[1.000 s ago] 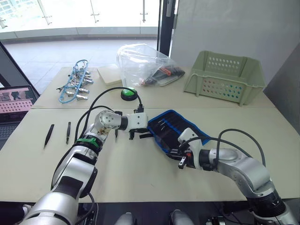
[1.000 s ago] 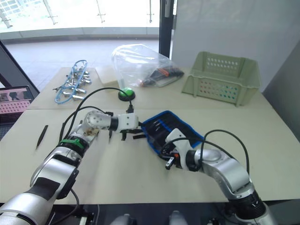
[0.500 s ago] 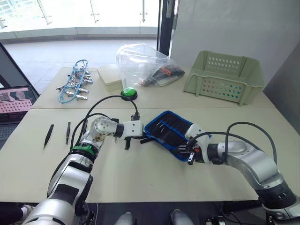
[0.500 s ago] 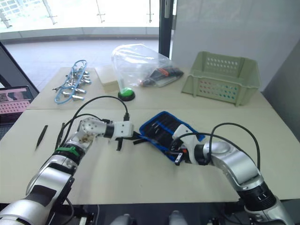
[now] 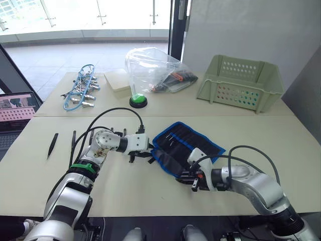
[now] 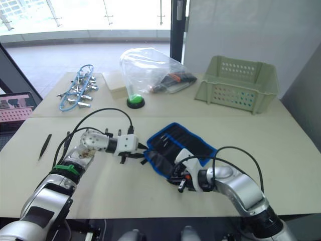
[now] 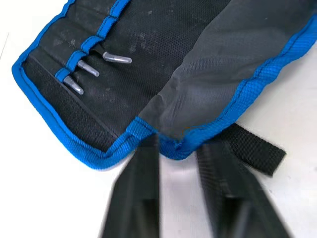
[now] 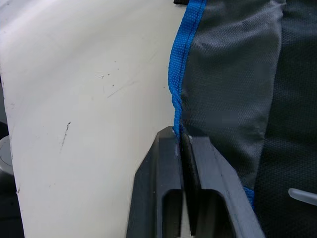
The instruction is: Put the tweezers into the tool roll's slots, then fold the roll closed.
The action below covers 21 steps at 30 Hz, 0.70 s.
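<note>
A green basket (image 5: 241, 83), clear bag (image 5: 153, 70) and blue-corded clips (image 5: 80, 90) line the frame's top; two tweezers (image 5: 52, 145) lie at left. The tool roll (image 5: 188, 145) sits centre, running upper-left to lower-right. The right gripper (image 8: 182, 144) pinches its blue edge; the left gripper (image 7: 178, 153), fingers apart, straddles a corner.

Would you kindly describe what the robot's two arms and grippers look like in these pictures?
Both arms are silver-grey metal with rounded joints and black segments. Loose black cables loop over each forearm. The left arm wears a green band near the wrist and ends in a white block carrying the left gripper. The right gripper has two flat black fingers and a small red mark.
</note>
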Each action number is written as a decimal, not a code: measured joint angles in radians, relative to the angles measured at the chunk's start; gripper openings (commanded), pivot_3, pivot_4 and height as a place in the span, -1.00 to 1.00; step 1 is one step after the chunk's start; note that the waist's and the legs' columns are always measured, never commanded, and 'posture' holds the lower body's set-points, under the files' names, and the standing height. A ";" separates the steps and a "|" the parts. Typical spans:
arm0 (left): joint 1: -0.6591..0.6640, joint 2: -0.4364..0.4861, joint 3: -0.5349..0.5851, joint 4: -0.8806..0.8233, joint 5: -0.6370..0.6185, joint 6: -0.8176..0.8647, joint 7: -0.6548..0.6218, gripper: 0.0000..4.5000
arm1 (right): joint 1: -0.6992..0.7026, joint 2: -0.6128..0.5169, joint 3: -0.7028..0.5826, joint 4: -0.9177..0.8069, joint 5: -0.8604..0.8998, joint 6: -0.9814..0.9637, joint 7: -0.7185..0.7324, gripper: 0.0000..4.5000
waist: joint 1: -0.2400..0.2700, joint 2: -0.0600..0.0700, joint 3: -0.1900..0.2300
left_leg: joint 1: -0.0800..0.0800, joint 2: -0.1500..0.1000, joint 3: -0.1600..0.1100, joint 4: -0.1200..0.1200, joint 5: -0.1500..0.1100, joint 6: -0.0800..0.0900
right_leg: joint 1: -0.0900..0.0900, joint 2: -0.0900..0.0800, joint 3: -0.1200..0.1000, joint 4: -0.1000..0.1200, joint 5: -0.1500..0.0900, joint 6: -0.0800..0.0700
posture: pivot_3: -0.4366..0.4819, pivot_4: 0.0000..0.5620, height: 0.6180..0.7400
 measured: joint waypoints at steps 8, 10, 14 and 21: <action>-0.012 0.080 0.106 -0.020 -0.157 0.165 -0.148 0.98 | 0.013 -0.028 -0.142 -0.013 0.143 0.002 0.080 0.56 | -0.003 0.000 0.000 | -0.001 0.000 0.000 0.000 0.000 0.000 | 0.000 0.000 0.000 0.001 0.000 0.000 | -0.05 -0.47 1.00; 0.000 0.075 0.155 -0.116 -0.260 0.294 -0.186 0.91 | -0.016 -0.017 -0.219 -0.018 0.219 0.034 0.085 0.58 | 0.000 0.000 0.000 | -0.001 0.000 -0.001 0.001 0.000 0.000 | 0.000 0.000 0.000 0.001 0.000 0.000 | -0.05 -0.47 1.00; 0.021 0.043 0.216 -0.322 -0.406 0.530 -0.167 0.34 | -0.074 0.037 -0.339 0.012 0.305 0.032 0.054 0.47 | 0.002 0.000 0.000 | 0.000 0.000 -0.001 0.001 0.000 0.000 | 0.001 0.000 0.000 0.001 0.000 0.000 | -0.05 -0.47 1.00; 0.083 -0.077 0.159 -0.449 -0.378 0.726 0.048 -0.69 | -0.107 0.116 -0.258 0.111 0.144 -0.125 -0.055 -0.54 | -0.001 0.000 0.000 | 0.000 0.000 -0.001 0.001 0.000 0.000 | 0.000 0.000 0.000 0.001 0.000 0.000 | -0.05 -0.47 1.00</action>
